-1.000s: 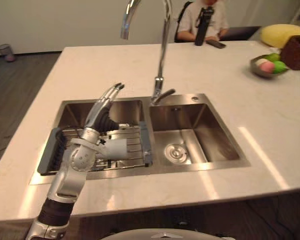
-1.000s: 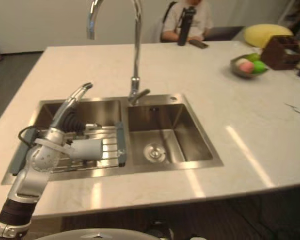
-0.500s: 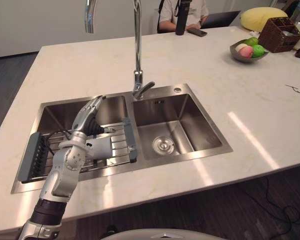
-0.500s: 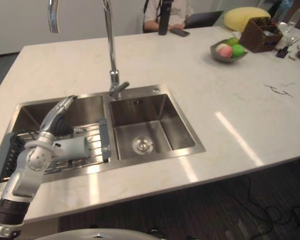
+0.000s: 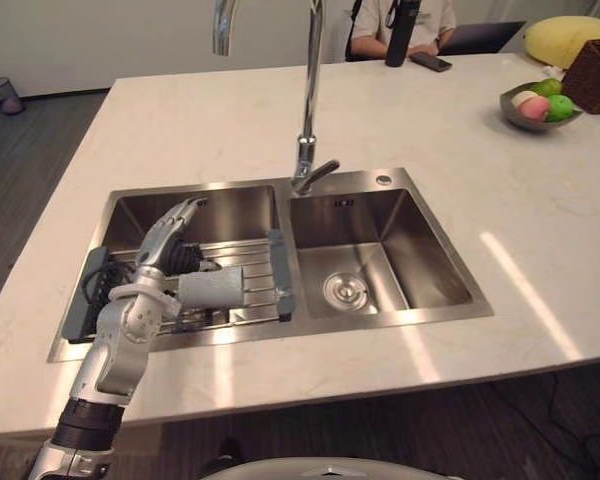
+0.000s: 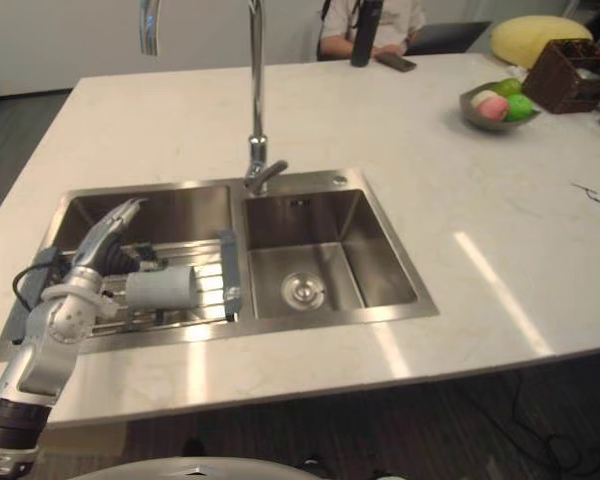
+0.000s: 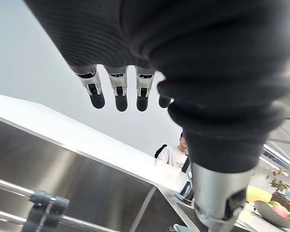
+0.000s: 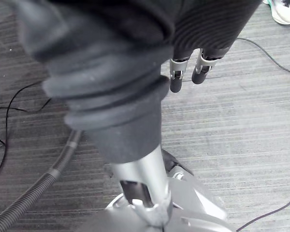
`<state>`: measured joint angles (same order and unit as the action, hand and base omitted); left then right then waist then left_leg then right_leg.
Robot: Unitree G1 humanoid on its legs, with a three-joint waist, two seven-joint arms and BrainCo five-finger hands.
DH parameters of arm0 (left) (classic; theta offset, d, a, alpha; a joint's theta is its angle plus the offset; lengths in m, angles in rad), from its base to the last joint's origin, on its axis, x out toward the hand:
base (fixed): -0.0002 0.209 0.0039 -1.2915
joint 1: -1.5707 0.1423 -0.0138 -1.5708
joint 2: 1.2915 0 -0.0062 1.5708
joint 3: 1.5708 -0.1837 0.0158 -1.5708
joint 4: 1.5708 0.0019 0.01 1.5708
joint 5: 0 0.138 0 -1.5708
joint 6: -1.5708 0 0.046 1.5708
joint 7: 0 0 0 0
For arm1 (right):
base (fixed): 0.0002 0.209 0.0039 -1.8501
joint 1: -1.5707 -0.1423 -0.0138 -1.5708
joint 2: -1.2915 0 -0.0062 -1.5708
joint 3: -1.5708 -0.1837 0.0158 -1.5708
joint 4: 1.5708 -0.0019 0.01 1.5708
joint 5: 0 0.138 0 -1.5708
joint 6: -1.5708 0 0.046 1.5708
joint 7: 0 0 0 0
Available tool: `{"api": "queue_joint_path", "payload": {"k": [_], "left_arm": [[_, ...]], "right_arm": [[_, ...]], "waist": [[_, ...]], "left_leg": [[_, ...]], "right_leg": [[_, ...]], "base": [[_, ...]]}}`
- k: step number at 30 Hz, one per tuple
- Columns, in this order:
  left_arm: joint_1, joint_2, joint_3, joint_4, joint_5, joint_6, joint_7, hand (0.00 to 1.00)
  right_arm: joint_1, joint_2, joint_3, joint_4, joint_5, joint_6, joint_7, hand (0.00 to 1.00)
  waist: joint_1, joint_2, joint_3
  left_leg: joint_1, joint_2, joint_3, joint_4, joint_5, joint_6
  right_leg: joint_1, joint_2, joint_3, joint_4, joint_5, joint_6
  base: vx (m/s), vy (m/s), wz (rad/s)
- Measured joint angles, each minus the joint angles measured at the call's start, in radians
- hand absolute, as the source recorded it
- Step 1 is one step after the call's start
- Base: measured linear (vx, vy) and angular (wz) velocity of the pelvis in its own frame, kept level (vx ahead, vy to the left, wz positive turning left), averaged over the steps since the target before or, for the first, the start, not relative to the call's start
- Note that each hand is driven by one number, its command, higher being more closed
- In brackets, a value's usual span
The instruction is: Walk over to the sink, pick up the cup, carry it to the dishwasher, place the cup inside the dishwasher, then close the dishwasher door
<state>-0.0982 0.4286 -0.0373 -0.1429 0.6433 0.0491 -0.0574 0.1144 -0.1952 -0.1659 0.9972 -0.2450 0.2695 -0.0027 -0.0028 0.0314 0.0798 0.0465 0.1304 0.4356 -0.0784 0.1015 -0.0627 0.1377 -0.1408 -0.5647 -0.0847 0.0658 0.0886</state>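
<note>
1. Both basins of the sink (image 5: pixel 210 187) sit in a pale countertop (image 5: pixel 180 120). We start at the left basin, where a barred rack (image 5: pixel 255 270) with grey end pieces lies across it.
2. Over that rack we see the left hand (image 5: pixel 163 250). Its fingers (image 7: pixel 117 92) are straight and side by side, pointing toward the basin's far wall, and it holds nothing.
3. Just right of that hand, the cup (image 5: pixel 212 290) lies on its side on the rack bars, in the left basin. We cannot tell whether it touches the hand.
4. Behind the divider between the 2 basins rises the tall curved tap (image 5: pixel 307 90).
5. In the right basin we see a round drain (image 5: pixel 346 290) in the floor.
6. Far right on the countertop stand a bowl (image 5: pixel 515 118) of fruit and a dark woven basket (image 5: pixel 595 90). At the far edge a person (image 5: pixel 420 15) sits behind a dark bottle (image 5: pixel 398 35).
7. We find the right hand (image 8: pixel 176 77) hanging over striped grey floor (image 8: pixel 232 121), fingers relaxed and pointing down, holding nothing.
</note>
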Motion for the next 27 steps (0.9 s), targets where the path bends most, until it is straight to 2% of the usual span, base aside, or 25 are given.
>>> {"api": "queue_joint_path", "payload": {"k": [6,15,27], "left_arm": [[0.011,0.027,0.004,0.0,0.033,-0.042,-0.024,0.0],[0.041,0.052,0.02,-0.001,0.068,-0.105,-0.103,0.0],[0.087,0.065,-0.007,-0.003,0.07,-0.114,-0.149,0.0]], "right_arm": [[-0.001,-0.001,0.005,-0.001,-0.034,0.0,-0.001,0.0],[-0.002,-0.005,0.006,-0.001,-0.039,0.0,-0.001,0.0],[0.0,-0.008,0.009,-0.001,-0.039,0.003,-0.001,0.0]], "waist": [[0.008,0.002,-0.001],[0.016,0.01,-0.007],[0.026,0.013,-0.019]], "left_leg": [[-0.017,-0.002,-0.024,-0.005,0.003,0.004],[-0.03,-0.01,-0.027,-0.005,0.007,0.008],[-0.035,-0.01,-0.027,-0.005,0.009,0.011]], "right_leg": [[-0.001,-0.005,-0.025,-0.003,0.001,0.001],[-0.011,-0.011,-0.028,-0.002,0.004,0.005],[-0.016,-0.011,-0.029,-0.003,0.006,0.006]], "base": [[-0.01,0.014,0.12],[0.0,0.0,0.0],[0.0,0.0,0.0]]}}
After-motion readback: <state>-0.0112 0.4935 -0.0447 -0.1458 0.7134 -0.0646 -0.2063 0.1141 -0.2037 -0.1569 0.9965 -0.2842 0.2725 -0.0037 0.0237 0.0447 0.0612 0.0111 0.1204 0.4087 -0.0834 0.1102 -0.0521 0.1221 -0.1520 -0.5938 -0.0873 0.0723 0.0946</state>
